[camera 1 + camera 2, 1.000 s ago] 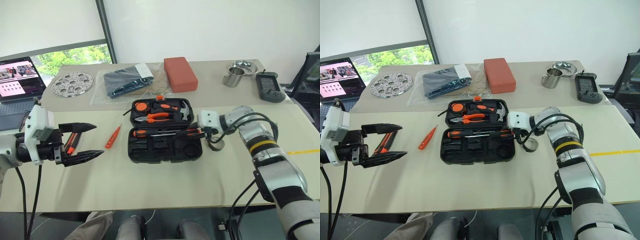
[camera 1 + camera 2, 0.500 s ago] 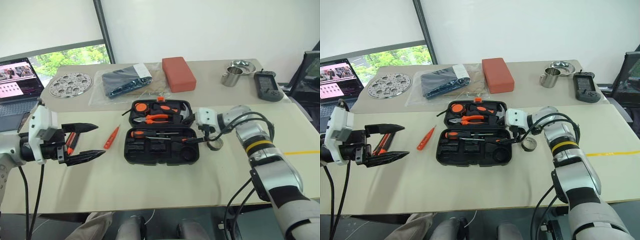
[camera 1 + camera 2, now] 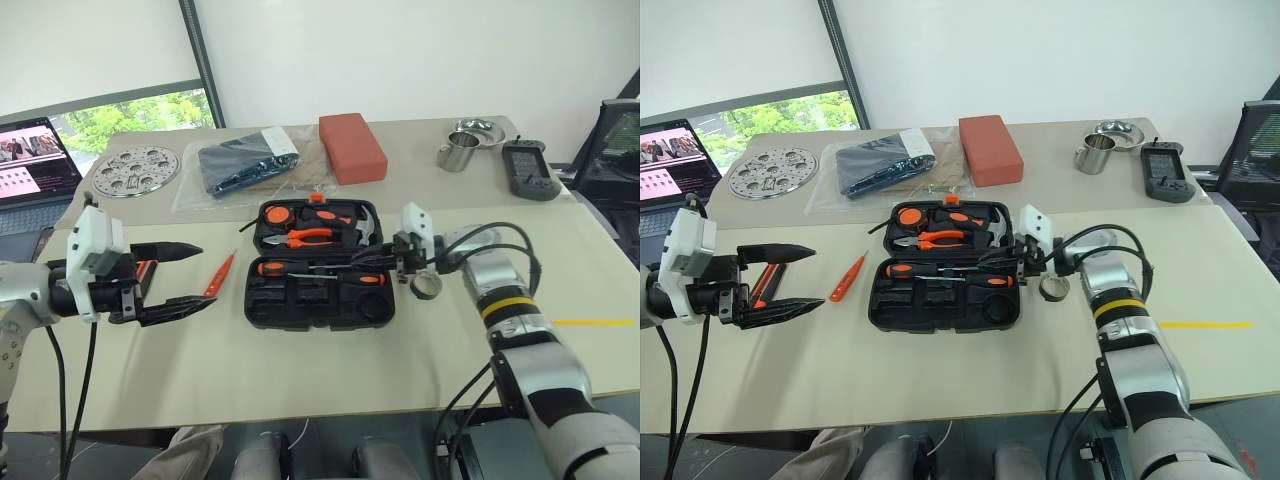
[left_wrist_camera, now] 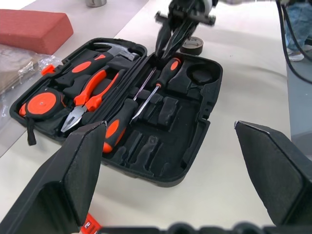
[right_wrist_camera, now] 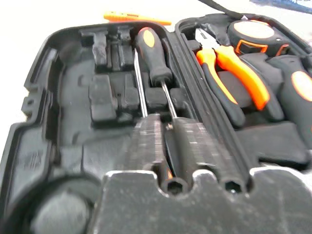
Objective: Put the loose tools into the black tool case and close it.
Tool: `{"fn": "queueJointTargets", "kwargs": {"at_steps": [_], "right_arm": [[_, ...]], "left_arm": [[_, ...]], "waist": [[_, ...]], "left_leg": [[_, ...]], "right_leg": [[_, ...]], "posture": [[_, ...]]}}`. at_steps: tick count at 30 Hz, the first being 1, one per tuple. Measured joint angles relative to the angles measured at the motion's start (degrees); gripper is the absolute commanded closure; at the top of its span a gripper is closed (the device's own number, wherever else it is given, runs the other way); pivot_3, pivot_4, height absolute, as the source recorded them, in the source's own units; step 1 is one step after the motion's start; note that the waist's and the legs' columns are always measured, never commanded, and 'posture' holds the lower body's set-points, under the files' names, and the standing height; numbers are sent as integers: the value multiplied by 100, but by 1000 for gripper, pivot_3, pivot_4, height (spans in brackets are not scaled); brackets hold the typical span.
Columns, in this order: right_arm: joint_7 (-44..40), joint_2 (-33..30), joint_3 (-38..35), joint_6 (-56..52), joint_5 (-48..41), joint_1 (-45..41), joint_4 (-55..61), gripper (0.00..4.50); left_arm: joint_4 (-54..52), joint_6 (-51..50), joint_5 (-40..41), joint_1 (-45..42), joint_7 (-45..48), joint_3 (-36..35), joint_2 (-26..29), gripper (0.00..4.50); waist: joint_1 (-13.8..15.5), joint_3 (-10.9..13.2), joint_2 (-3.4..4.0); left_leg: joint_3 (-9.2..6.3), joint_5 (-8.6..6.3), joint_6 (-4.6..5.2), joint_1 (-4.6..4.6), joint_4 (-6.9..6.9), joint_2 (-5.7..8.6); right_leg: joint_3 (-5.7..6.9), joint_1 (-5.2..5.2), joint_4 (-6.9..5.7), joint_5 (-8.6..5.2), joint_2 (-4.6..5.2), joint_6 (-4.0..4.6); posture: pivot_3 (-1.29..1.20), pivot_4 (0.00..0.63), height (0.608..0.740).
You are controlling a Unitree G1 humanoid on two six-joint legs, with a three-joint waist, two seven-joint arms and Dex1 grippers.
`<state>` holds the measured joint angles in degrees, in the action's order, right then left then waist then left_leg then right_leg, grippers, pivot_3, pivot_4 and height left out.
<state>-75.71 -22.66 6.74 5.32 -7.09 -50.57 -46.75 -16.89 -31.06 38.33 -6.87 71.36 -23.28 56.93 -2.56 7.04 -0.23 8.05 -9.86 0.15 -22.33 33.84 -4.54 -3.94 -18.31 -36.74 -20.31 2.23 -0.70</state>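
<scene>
The black tool case [image 3: 265, 305] lies open at the table's middle. Two long screwdrivers rest in its near half, one handle [image 3: 275, 268] to the left and the other handle [image 4: 168, 70] to the right. My right gripper [image 3: 385, 262] hovers over that right handle, shut and holding nothing. The small dark tape roll [image 3: 426, 284] lies on the table just right of the case. Left of the case is the small orange screwdriver [image 3: 222, 274]. My left gripper [image 3: 205, 274] hangs open beside it. Behind its fingers lies the utility knife [image 3: 762, 283].
Pliers [image 3: 310, 237], a hammer and a round tape measure fill the case's far half. At the back are a red-orange block [image 3: 352, 146], a bagged dark bundle [image 3: 245, 165], a perforated metal disc [image 3: 137, 170], a laptop [image 3: 30, 165], a metal cup [image 3: 459, 152] and a dark device [image 3: 527, 168].
My right gripper let go of the right screwdriver's handle in the case, rolled its wrist, shifted slightly left and shut empty. The left arm stayed put. The camera view shifted a little.
</scene>
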Motion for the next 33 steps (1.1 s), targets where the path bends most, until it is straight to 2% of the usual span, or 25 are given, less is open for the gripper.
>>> {"fn": "queueJointTargets", "kwargs": {"at_steps": [8,24,33], "right_arm": [[111,225,43,47,38,238,5,4441],[424,214,388,788,666,131,-397,4441],[653,166,649,819,1021,38,-378,4441]], "left_arm": [[-1,-4,2,4,-8,0,0,0],[-6,-5,-2,42,-32,0,9,0],[-22,-4,-8,129,-70,2,9,0]], "waist": [[16,1,-1],[-6,1,-2],[-3,-2,-7]], "left_leg": [[0,-1,1,0,0,2],[0,-2,-3,10,-3,-4],[1,-4,-4,34,-3,-7]], "right_leg": [[1,0,0,0,2,0],[2,4,0,-2,-3,3],[2,15,-3,-2,0,5]], "posture": [[0,150,740],[0,150,740],[0,150,740]]}}
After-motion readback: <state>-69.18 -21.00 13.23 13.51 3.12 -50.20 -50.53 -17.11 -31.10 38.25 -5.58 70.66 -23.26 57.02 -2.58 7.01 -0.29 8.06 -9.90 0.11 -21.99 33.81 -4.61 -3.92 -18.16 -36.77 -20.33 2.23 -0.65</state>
